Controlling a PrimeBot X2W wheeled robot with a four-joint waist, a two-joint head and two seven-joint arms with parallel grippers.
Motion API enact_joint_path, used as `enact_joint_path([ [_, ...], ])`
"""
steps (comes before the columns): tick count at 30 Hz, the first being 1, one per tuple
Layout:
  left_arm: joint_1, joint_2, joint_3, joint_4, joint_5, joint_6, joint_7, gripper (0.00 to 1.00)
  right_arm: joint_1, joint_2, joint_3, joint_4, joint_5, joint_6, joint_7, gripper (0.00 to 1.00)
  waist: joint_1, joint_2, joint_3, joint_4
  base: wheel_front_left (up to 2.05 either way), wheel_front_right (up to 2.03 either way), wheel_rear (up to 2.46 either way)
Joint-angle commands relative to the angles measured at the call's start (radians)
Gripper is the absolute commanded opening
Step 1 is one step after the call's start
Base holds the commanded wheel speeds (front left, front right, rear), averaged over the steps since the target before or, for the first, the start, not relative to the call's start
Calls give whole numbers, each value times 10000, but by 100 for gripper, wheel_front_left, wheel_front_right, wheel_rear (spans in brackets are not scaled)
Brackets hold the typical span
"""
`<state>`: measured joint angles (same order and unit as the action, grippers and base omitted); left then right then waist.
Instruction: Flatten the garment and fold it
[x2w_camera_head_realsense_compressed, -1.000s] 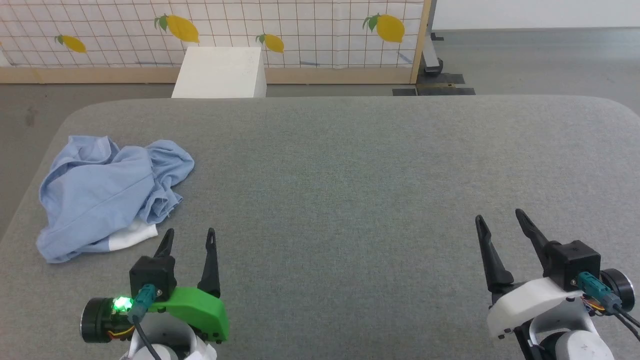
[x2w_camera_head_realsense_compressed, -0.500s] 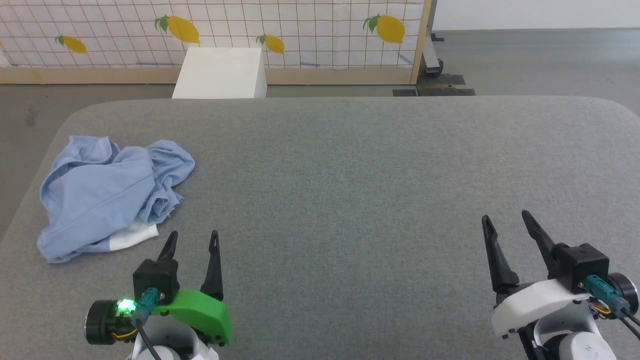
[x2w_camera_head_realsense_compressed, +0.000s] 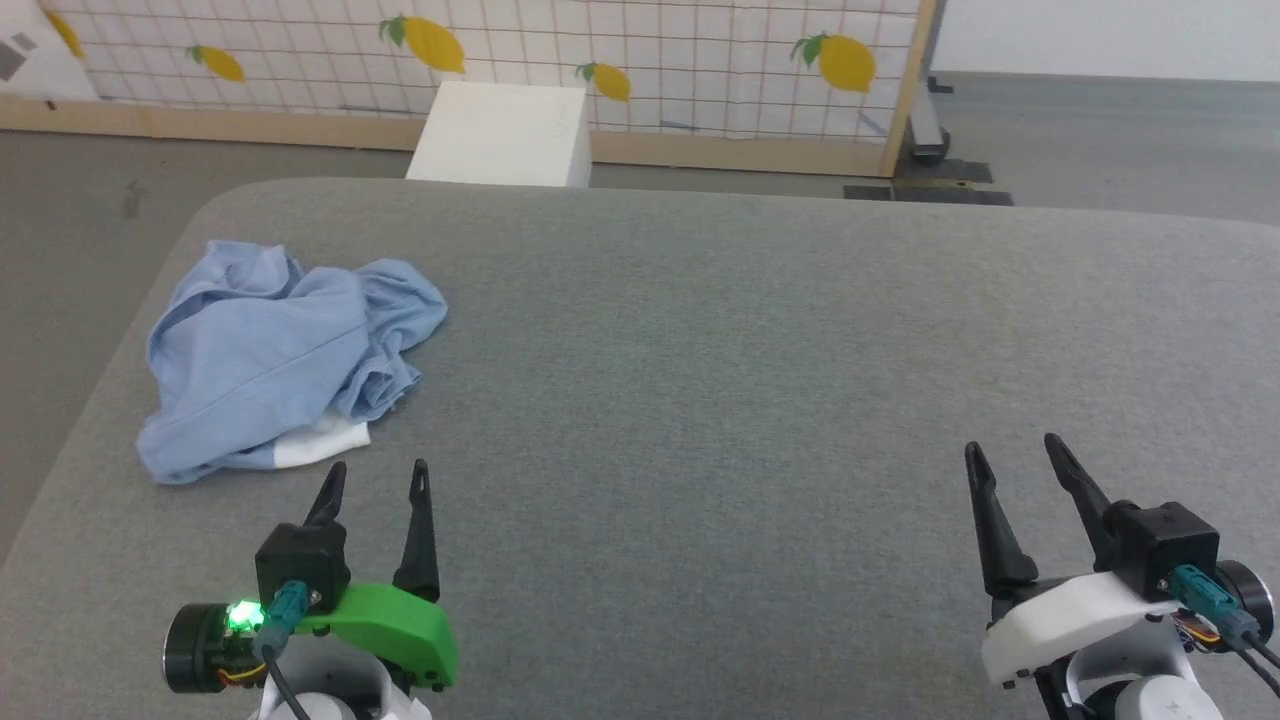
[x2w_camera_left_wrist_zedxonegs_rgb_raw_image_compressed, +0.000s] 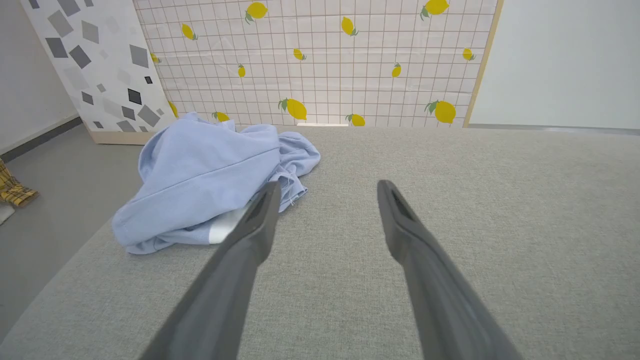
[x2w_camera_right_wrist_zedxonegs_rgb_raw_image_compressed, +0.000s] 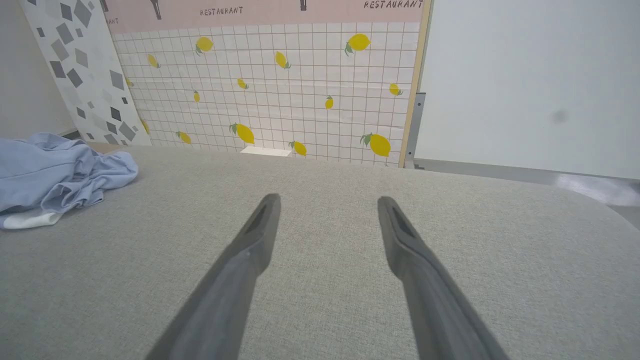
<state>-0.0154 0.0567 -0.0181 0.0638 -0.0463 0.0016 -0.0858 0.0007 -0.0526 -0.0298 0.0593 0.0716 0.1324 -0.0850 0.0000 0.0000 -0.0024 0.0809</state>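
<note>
1. Garment position. The garment (x2w_camera_head_realsense_compressed: 280, 360), a light blue knit shirt, lies crumpled in a loose heap on the far left part of the surface (x2w_camera_head_realsense_compressed: 700, 350), close to its left edge. A white band (x2w_camera_head_realsense_compressed: 322, 446) of the garment shows at the near edge of the heap.

2. Left gripper (x2w_camera_head_realsense_compressed: 379, 468). Jaws stand wide apart and hold nothing. The fingers point forward, nearly level, above the surface. The garment lies just ahead of this gripper and to its left. The white band is the part nearest the left fingertip, and the head view shows a narrow gap between them.

3. Right gripper (x2w_camera_head_realsense_compressed: 1012, 446). Jaws stand wide apart and hold nothing. It hovers at the near right of the surface, well apart from the garment.

4. Surface. Grey woven fabric covering, rounded far corners, lying flat.

5. Room. A grey floor (x2w_camera_head_realsense_compressed: 80, 220) surrounds the surface. A white box (x2w_camera_head_realsense_compressed: 500, 120) stands just behind the far edge. Behind the box stands a wood-framed tile-grid panel (x2w_camera_head_realsense_compressed: 700, 60) printed with lemons. A panel with grey squares (x2w_camera_left_wrist_zedxonegs_rgb_raw_image_compressed: 90, 65) leans to the left of it. A plain white wall (x2w_camera_right_wrist_zedxonegs_rgb_raw_image_compressed: 525, 75) lies to the right
</note>
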Motion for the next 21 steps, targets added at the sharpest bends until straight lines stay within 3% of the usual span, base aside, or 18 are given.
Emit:
enact_joint_path([
  [1, -41, 53, 4, 63, -99, 63, -104, 100, 75, 8, -1, 65, 87, -6, -104, 100, 0, 0, 3, 331, 0, 0, 0],
  [21, 96, 85, 123, 227, -309, 218, -518, 100, 90, 12, 108, 574, 318, -9, -520, 100, 0, 0, 40, 2687, 0, 0, 0],
])
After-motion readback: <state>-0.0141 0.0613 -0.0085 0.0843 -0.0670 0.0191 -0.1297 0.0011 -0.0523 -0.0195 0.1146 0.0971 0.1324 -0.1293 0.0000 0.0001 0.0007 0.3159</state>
